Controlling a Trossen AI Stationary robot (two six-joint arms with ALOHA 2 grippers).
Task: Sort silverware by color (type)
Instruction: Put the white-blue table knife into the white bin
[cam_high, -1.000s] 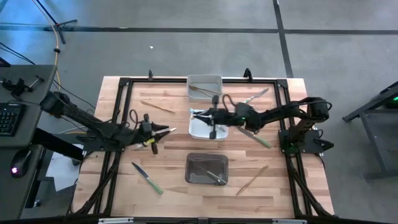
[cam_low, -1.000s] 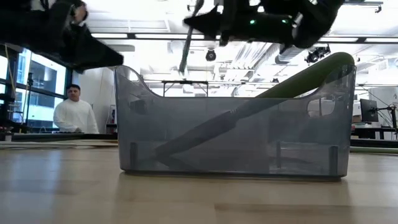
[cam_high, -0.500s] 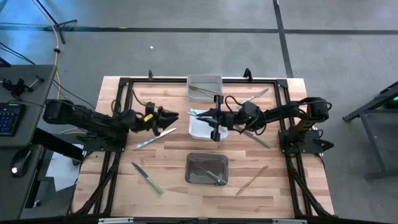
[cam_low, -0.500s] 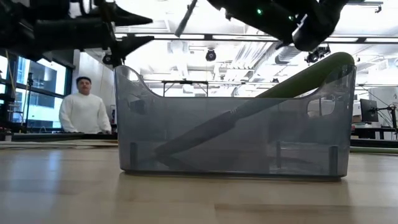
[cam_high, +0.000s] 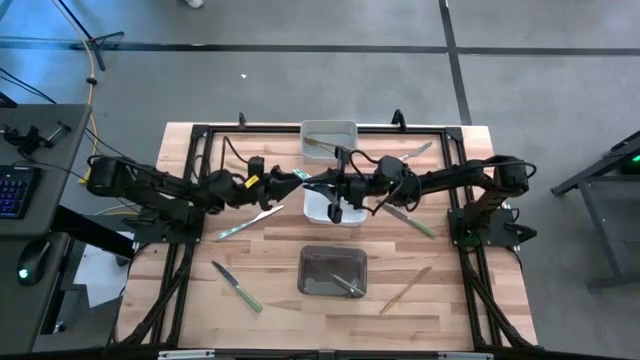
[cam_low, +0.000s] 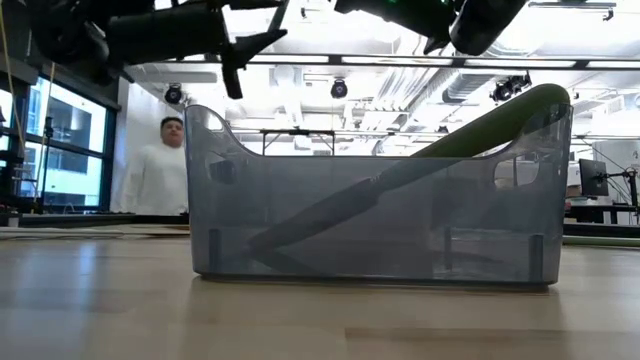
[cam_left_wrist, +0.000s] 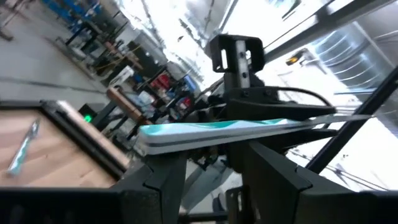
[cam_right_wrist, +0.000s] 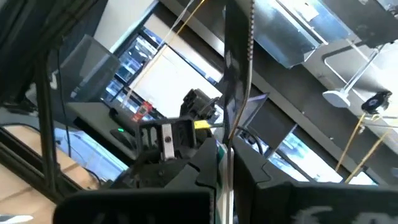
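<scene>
Starting at the worktop's left edge, the left arm reaches toward the middle, and the left gripper (cam_high: 283, 181) hangs above the wood just left of the white bin (cam_high: 329, 200). Its fingers (cam_left_wrist: 163, 180) are part open at a light-blue-handled piece (cam_left_wrist: 224, 129), held level across them. Below that gripper a light-blue-handled piece (cam_high: 247, 221) lies flat, and nearer the front-left corner a green-handled knife (cam_high: 237, 286) rests alone. Toward the back left, a tan wooden piece (cam_high: 253, 171) sits on the wood.

Centre now: the clear bin (cam_high: 329, 139) at the back edge holds a tan-handled piece (cam_high: 322, 146), the white bin sits just in front of it, and the grey bin (cam_low: 378, 195) near the front edge holds a green-handled knife (cam_low: 490, 122) leaning on its rim.

Coming in from the right edge, the right gripper (cam_high: 337, 184) hovers over the white bin, tips nearly meeting the left gripper's, pinching the light-blue-handled piece held level. Right of the bins lie a light-blue-handled fork (cam_high: 413, 154), a green-handled piece (cam_high: 412, 221) and a tan piece (cam_high: 406, 289) toward the front right.
</scene>
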